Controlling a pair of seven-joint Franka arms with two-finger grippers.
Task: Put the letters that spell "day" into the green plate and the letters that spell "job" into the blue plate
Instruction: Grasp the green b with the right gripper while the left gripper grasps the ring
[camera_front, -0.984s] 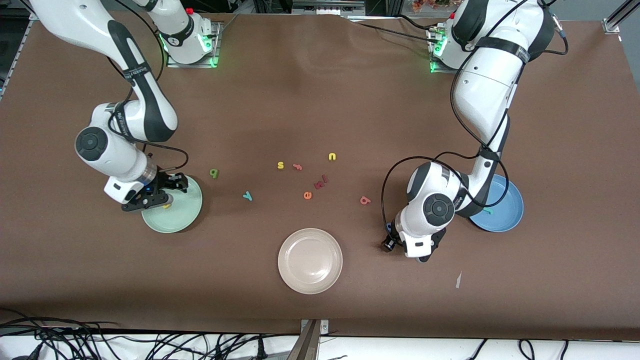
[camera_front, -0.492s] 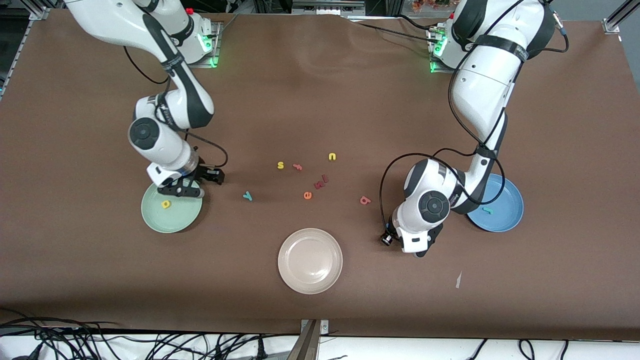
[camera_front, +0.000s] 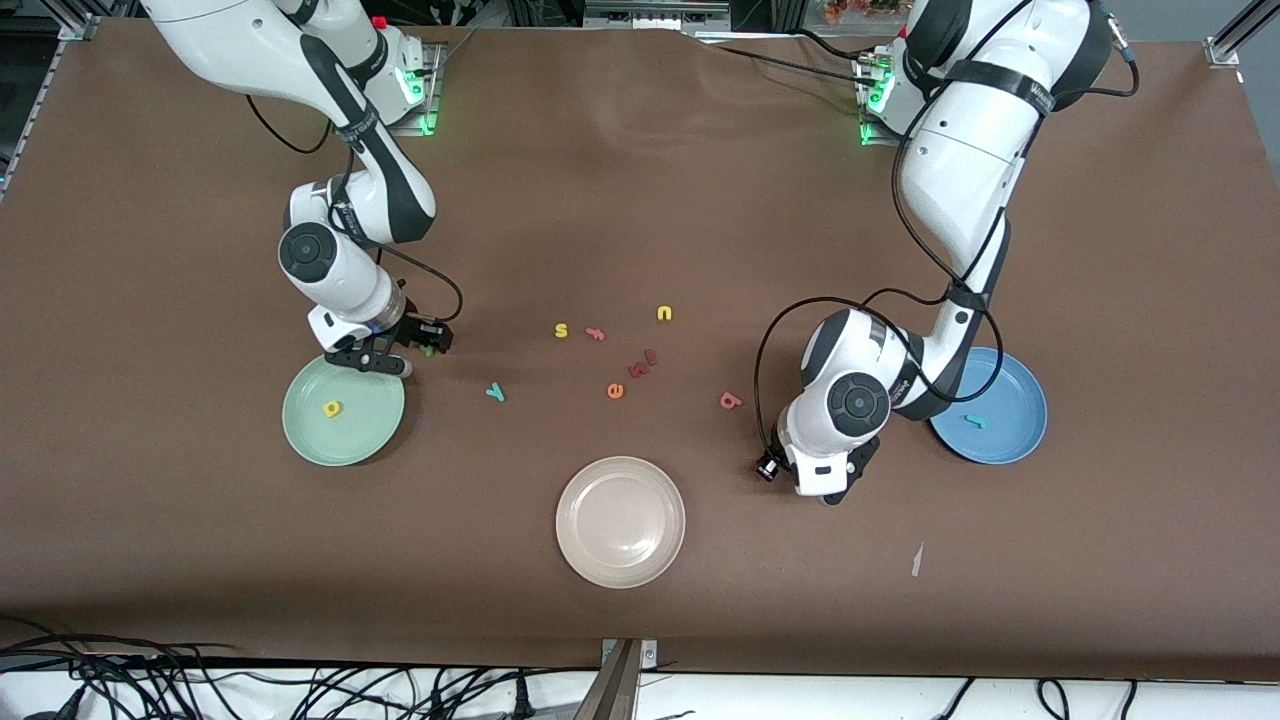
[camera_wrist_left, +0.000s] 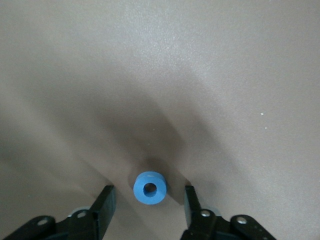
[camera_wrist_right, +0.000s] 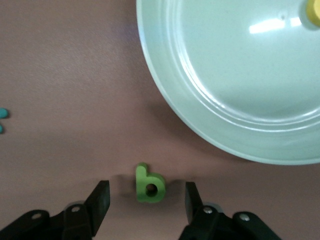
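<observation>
The green plate (camera_front: 343, 415) at my right arm's end holds the yellow a (camera_front: 331, 408); the blue plate (camera_front: 1000, 420) at my left arm's end holds the teal j (camera_front: 974, 422). My right gripper (camera_wrist_right: 145, 197) hangs with jaws spread around the olive-green d (camera_wrist_right: 149, 184), just beside the green plate. My left gripper (camera_wrist_left: 148, 200) straddles the blue o (camera_wrist_left: 149, 188), jaws apart, not touching it. The teal y (camera_front: 495, 392) and salmon b (camera_front: 730, 401) lie between the plates.

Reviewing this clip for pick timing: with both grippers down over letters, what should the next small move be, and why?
Probably close both grippers. In the left wrist view the blue o lies on the table between the left gripper's open fingers; in the right wrist view the olive-green d lies between the right gripper's open fingers, beside the green plate. Neither letter is gripped yet.
</observation>
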